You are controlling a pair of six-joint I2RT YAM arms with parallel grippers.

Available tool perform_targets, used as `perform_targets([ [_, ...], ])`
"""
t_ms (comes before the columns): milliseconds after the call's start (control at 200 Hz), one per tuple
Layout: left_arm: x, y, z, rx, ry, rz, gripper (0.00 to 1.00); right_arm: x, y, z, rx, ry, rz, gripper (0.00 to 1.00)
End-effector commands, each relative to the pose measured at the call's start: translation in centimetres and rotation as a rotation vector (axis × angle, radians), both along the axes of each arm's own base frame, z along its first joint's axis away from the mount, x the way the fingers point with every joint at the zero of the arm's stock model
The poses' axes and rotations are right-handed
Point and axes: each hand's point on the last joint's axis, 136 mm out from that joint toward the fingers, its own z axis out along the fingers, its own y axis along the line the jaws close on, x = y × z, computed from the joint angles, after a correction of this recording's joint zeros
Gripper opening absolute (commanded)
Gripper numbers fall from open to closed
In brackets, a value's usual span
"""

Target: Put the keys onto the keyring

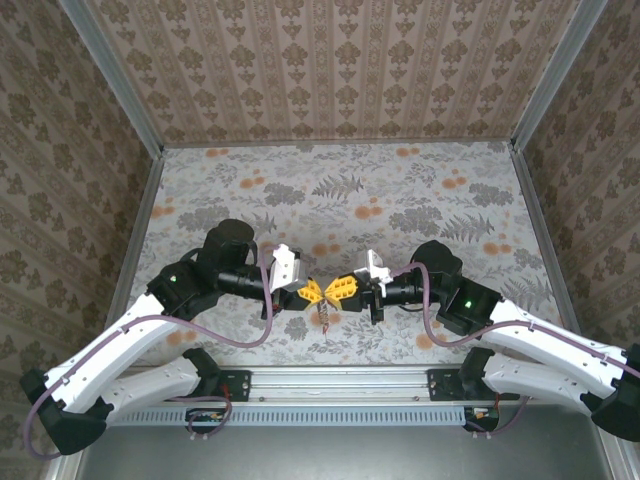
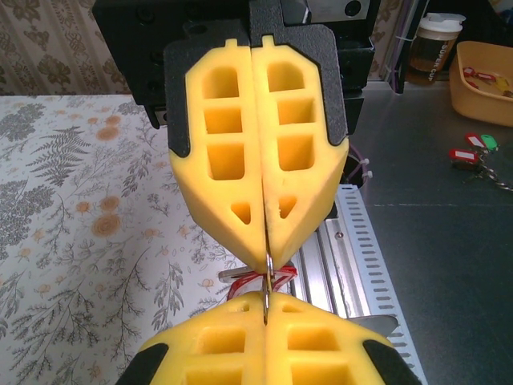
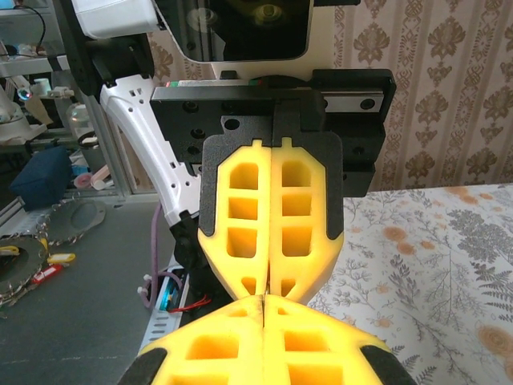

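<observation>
Above the table [image 1: 400, 200], near its 6 o'clock edge, the left gripper [image 1: 311, 292] and the right gripper [image 1: 341, 289] meet tip to tip. The left is at 9 o'clock of the meeting point, the right at 3 o'clock. The keyring [image 2: 266, 273] stands on edge between the tips, pinched in the closed fingers of both. In the left wrist view the keys [image 2: 242, 284] sit just behind it, spread toward 9 and 3 o'clock. A rail [image 1: 330, 381] borders the table at 6 o'clock.

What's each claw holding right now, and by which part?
Both shut on the keyring: left claw pinches one side, right claw the opposite side; red keys sit just behind it.
</observation>
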Motion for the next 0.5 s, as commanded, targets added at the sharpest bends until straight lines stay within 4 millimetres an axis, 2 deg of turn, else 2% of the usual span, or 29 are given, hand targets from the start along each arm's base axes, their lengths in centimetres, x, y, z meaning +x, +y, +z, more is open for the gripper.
perform_targets([
  [0, -0.5, 0.2, 1.7, -0.065, -0.017, -0.024, 0.0, -1.3, -0.2, -0.6, -0.022, -0.023, 0.052, 0.0],
  [495, -0.6, -0.2, 2.4, -0.069, 0.011, -0.041, 0.0, -1.9, -0.4, -1.6, -0.072, -0.22, 0.018, 0.0],
])
